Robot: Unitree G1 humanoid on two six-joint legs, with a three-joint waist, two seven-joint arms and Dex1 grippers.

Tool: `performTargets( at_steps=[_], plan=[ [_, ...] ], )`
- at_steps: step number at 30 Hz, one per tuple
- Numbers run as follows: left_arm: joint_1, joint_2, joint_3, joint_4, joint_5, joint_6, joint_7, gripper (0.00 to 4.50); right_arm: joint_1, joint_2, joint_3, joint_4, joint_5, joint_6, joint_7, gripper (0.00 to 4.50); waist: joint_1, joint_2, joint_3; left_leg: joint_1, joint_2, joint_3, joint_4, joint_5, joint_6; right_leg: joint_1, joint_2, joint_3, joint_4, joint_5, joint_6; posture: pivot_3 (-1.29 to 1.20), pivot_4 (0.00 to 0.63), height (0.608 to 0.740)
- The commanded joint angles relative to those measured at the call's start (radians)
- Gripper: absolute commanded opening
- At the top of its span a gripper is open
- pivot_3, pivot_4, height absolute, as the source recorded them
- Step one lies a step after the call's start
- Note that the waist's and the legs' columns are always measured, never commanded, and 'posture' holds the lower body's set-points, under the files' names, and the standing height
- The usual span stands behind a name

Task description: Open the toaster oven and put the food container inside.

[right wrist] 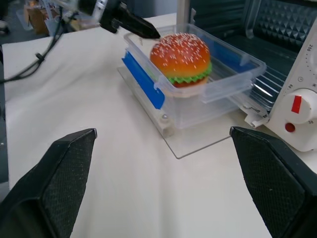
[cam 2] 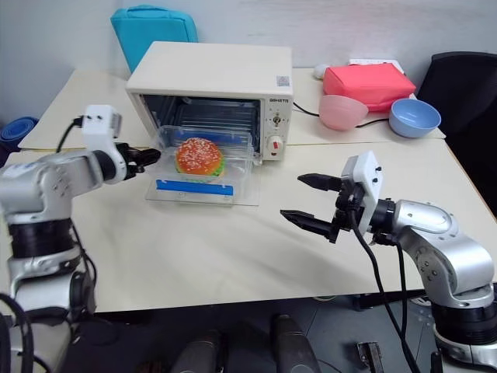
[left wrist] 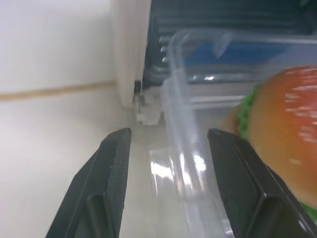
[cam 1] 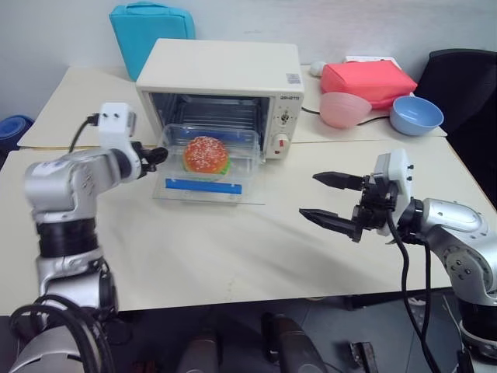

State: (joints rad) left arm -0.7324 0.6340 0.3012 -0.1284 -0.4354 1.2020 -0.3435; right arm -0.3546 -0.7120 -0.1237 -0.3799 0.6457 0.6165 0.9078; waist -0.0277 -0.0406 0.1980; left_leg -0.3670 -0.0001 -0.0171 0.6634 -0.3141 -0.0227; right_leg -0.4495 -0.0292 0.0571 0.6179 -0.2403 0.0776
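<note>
The cream toaster oven [cam 1: 225, 66] stands at the back of the table with its glass door [cam 1: 252, 199] folded down flat. The clear food container [cam 1: 233, 167], with a blue clip and a toy burger [cam 1: 206, 155] inside, rests on that door, its far end at the oven's mouth. My left gripper [cam 1: 158, 155] is at the container's left side. Its fingers are open and the container's wall [left wrist: 185, 148] stands between them. My right gripper [cam 1: 307, 194] hovers open over the table to the right of the door, pointing left, with nothing between its fingers.
A pink bowl [cam 1: 344, 109], a blue bowl [cam 1: 416, 115] and a red pouch [cam 1: 369, 80] lie to the right of the oven. A teal bag [cam 1: 151, 31] stands behind it. A black chair [cam 1: 466, 85] is at the table's far right.
</note>
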Motion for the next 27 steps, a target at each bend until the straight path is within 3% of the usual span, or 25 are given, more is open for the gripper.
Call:
performTargets(
  at_steps=[1,8,11,14,18,25,27],
  plan=[
    [0.076,0.048,0.049,-0.144,-0.109,-0.054,-0.153,2.61,-0.041,0.007,0.042,0.044,-0.057,-0.052,0.002,4.5,0.0,0.0,0.0,0.0,0.0,0.0,0.0,0.0,0.0,0.0,-0.001,0.0,0.0,0.0,0.0,0.0,0.15,0.74],
    [0.104,0.043,0.021,-0.116,-0.101,-0.149,-0.165,2.61,-0.11,0.042,0.09,0.12,-0.099,-0.089,0.013,4.5,0.002,0.0,0.0,0.0,-0.002,-0.001,0.001,0.002,0.003,0.001,-0.001,-0.001,0.001,0.0,0.0,0.0,0.15,0.74],
    [0.173,0.077,0.041,-0.179,-0.164,-0.197,-0.283,2.05,-0.112,0.051,0.098,0.11,-0.081,-0.076,0.021,4.5,-0.002,0.0,0.0,0.0,-0.002,0.0,0.001,0.002,0.003,0.001,0.0,-0.001,0.0,0.001,0.001,0.0,0.15,0.74],
    [0.275,0.133,0.055,-0.232,-0.236,-0.239,-0.435,1.17,-0.107,0.068,0.126,0.083,-0.062,-0.055,0.034,3.93,-0.013,0.001,0.0,0.0,0.0,0.002,0.0,0.0,0.004,0.001,0.0,0.0,0.0,0.001,0.001,0.0,0.15,0.74],
    [0.348,0.192,0.045,-0.216,-0.273,-0.295,-0.566,0.0,-0.124,0.114,0.182,0.082,-0.071,-0.049,0.035,2.61,-0.007,0.001,0.001,-0.001,0.001,0.0,0.0,0.0,0.003,0.0,0.0,0.0,-0.001,0.0,-0.001,0.0,0.15,0.74],
    [0.397,0.223,-0.089,-0.13,-0.135,-0.474,-0.61,0.0,-0.207,0.236,0.307,0.186,-0.173,-0.083,-0.002,0.24,-0.003,0.002,0.001,0.003,-0.001,0.001,0.001,0.001,0.005,0.003,0.0,-0.001,0.0,-0.001,-0.002,0.0,0.15,0.74],
    [0.381,0.208,-0.129,-0.088,-0.089,-0.513,-0.586,0.0,-0.241,0.275,0.337,0.24,-0.217,-0.107,-0.019,0.02,-0.003,0.002,0.001,0.003,-0.001,0.001,0.001,0.001,0.005,0.003,0.0,-0.001,0.0,-0.001,-0.002,0.0,0.15,0.74]
  ],
)
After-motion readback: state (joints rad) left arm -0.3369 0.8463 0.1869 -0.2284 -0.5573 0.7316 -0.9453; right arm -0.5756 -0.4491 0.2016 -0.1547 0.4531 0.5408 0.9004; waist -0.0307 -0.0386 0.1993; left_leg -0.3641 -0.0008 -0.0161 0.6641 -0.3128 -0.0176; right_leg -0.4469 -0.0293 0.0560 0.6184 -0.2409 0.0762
